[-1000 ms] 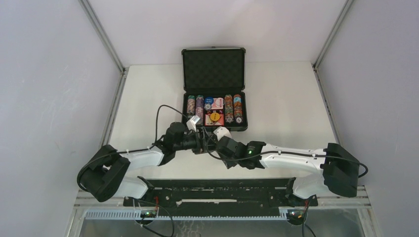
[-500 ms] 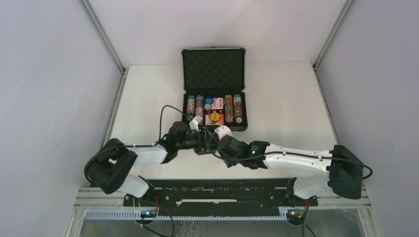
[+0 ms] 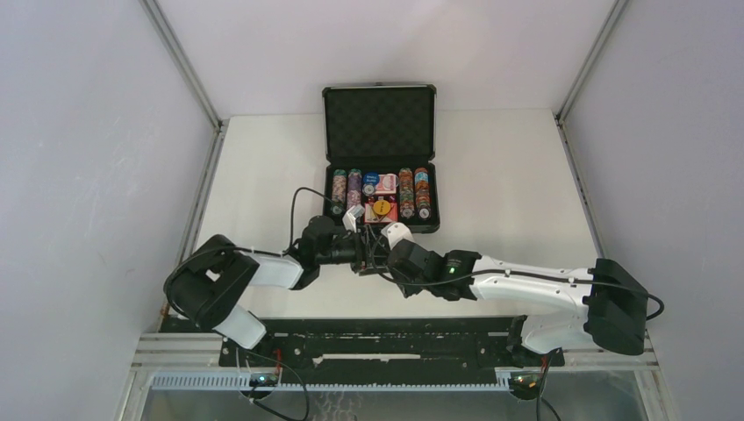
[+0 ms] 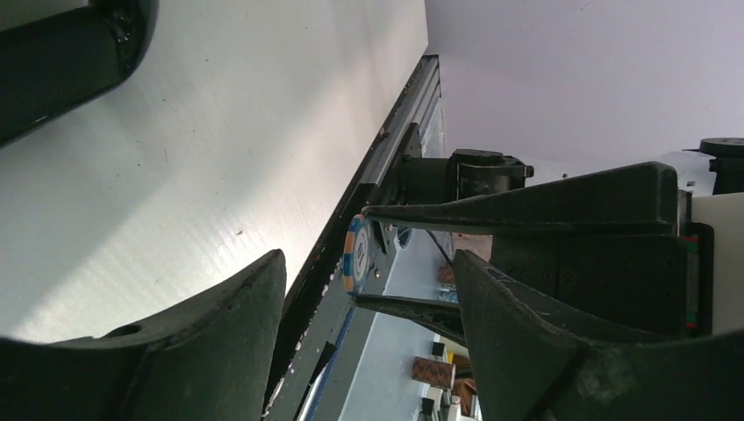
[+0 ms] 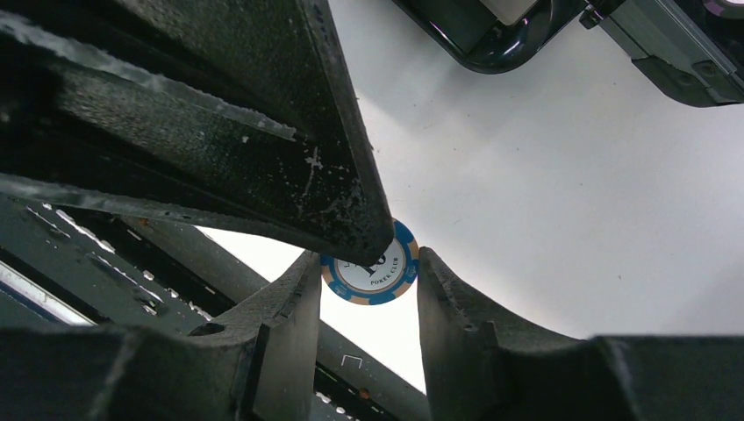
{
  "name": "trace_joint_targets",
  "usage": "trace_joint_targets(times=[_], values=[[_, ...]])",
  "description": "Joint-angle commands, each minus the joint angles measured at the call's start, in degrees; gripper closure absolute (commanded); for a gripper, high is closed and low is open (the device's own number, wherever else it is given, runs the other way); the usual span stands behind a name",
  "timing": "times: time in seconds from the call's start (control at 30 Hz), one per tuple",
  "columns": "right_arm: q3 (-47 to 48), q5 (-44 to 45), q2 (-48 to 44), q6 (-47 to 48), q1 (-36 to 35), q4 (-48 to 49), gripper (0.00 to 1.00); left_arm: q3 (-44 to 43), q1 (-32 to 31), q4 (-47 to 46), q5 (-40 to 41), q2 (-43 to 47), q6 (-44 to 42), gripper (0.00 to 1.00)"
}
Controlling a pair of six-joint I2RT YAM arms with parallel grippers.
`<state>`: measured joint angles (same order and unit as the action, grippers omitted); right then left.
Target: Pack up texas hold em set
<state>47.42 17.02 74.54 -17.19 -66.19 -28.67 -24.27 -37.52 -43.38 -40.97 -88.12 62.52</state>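
Desk (image 3: 509, 175): white, smooth, slightly shiny, with grey walls around.
Poker chip (image 4: 354, 254): flat disc, blue and tan rim, pale printed face; in the air over the desk's middle, near the case's front.
Right gripper (image 5: 361, 274): pinches the chip by its rim.
Left gripper (image 4: 368, 263): jaws apart around the chip, not holding it.
Case (image 3: 379, 123): hard black shell and bumpy foam lid, open at the far edge.
Done: chip rows (image 3: 413, 193) and red card boxes (image 3: 391, 215) lie inside.
Left: probably this chip, then the lid.
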Motion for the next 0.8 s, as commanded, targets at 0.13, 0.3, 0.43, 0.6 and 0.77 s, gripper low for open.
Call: trace_joint_targets(times=[0.13, 0.3, 0.43, 0.6, 0.77], values=[[2.58, 0.96, -2.43, 0.71, -0.09, 0.1, 0.59, -0.24, -1.15, -7.07, -1.66, -2.12, 2.77, 0.26], [2.92, 1.18, -2.74, 0.93, -0.08, -0.06, 0.59, -0.31, -2.11, -7.27, -1.18, -2.98, 2.87, 0.26], [3.04, 1.33, -2.86, 0.94, -0.1, -0.29, 0.59, -0.3, -2.73, -8.68, -1.21, -4.28, 3.7, 0.27], [3.03, 1.49, -3.02, 0.79, -0.09, -0.57, 0.59, -0.02, -2.74, -12.98, -1.72, -6.37, 6.23, 0.28], [3.1, 1.52, -2.87, 0.86, -0.08, -0.32, 0.59, -0.11, -3.16, -14.24, -2.01, -7.22, 6.93, 0.3]])
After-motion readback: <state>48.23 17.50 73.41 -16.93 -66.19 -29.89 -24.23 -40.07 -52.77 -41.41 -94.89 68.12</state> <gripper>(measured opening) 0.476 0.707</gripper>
